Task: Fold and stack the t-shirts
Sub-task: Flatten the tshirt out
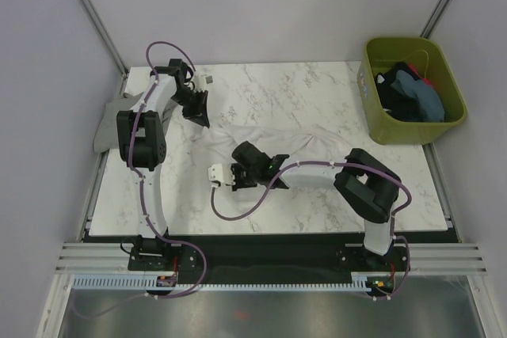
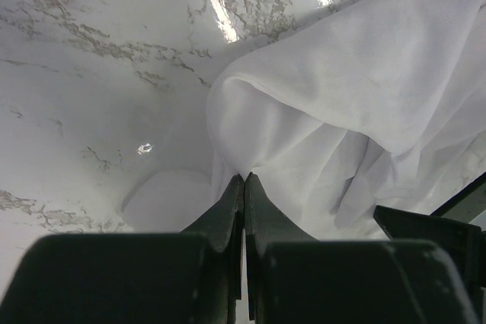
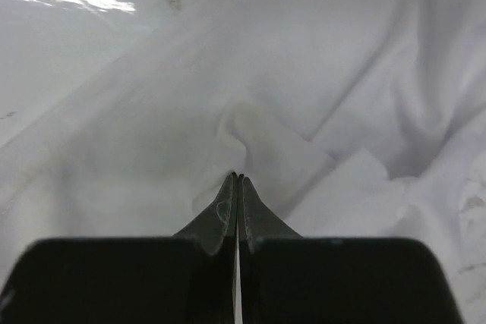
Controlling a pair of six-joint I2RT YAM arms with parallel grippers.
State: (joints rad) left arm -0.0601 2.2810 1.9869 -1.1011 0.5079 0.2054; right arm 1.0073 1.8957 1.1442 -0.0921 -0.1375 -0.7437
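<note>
A large white t-shirt (image 1: 313, 142) lies crumpled across the middle of the marble table. My left gripper (image 1: 200, 119) is shut on its far-left edge, and in the left wrist view the cloth (image 2: 342, 111) rises from the closed tips (image 2: 244, 177). My right gripper (image 1: 257, 162) is shut on a fold of the same shirt (image 3: 304, 73), its tips (image 3: 238, 177) pinched into the cloth near the shirt's front middle. A grey t-shirt (image 1: 105, 128) hangs off the table's left edge. A blue-teal shirt (image 1: 421, 94) and a dark one (image 1: 392, 102) lie in the bin.
The olive-green plastic bin (image 1: 402, 42) stands off the table's far right corner. Bare marble (image 1: 277, 85) shows behind the white shirt and along the near edge. Grey walls and metal posts close in the back and sides.
</note>
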